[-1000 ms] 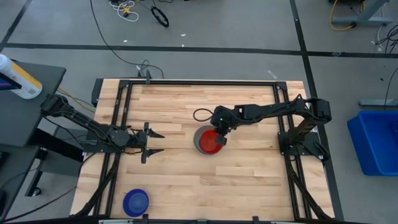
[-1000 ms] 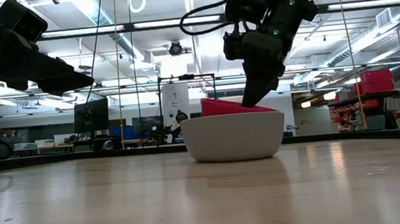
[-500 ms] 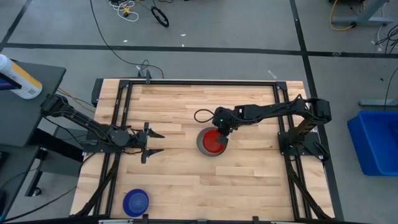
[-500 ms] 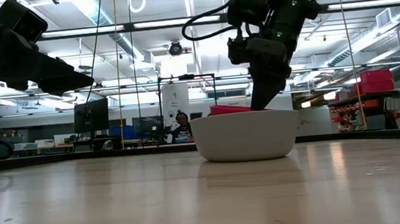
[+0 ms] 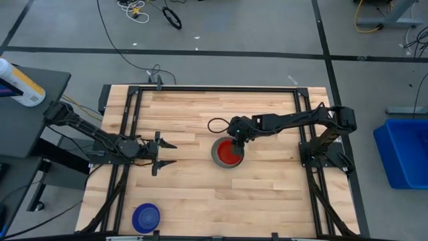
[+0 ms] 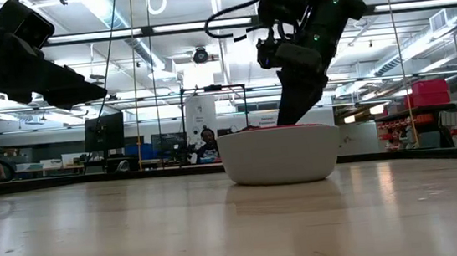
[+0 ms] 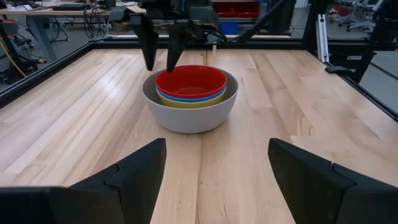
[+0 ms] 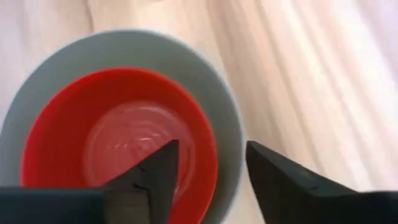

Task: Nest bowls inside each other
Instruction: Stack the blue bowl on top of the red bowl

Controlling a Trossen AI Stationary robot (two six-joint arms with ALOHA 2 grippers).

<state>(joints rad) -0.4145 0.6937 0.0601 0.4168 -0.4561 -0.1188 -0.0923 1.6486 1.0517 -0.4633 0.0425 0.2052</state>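
From above, my right gripper [image 5: 235, 142] sits over the far rim of the grey bowl [image 5: 215, 154] near the middle of the table [image 5: 267, 194]. The red bowl [image 5: 229, 154] lies flat inside the grey one, which I judge means it is seated and no longer needs my grip. The dark blue bowl [image 5: 146, 217] lies alone near the table's front-left corner, well apart from the stack; it looks to be the one not yet nested. My left gripper [image 5: 162, 153] waits over the left side of the table, fingers spread, holding nothing.

At table height, the grey bowl [image 6: 279, 154] stands upright on the wood. Only a thin red edge [image 6: 270, 127] shows above its rim, so the red bowl sits deep and level. My right gripper [image 6: 291, 109] hangs just above that rim.

Past my left fingers [image 7: 134, 171], which stand wide apart, I see the stack: red bowl [image 7: 190, 81] on top, the light blue bowl [image 7: 186, 98] under it, then the yellow bowl [image 7: 189, 103], all inside the grey bowl [image 7: 189, 116]. My right arm's two fingers [image 7: 148, 40] point down at the stack's far rim, parted.

Past my right fingers [image 8: 155, 174], spread with a gap between, the red bowl [image 8: 118, 137] rests centred in the grey bowl [image 8: 221, 112]. One finger is over the red bowl's inside, the other outside its wall, clamping nothing.
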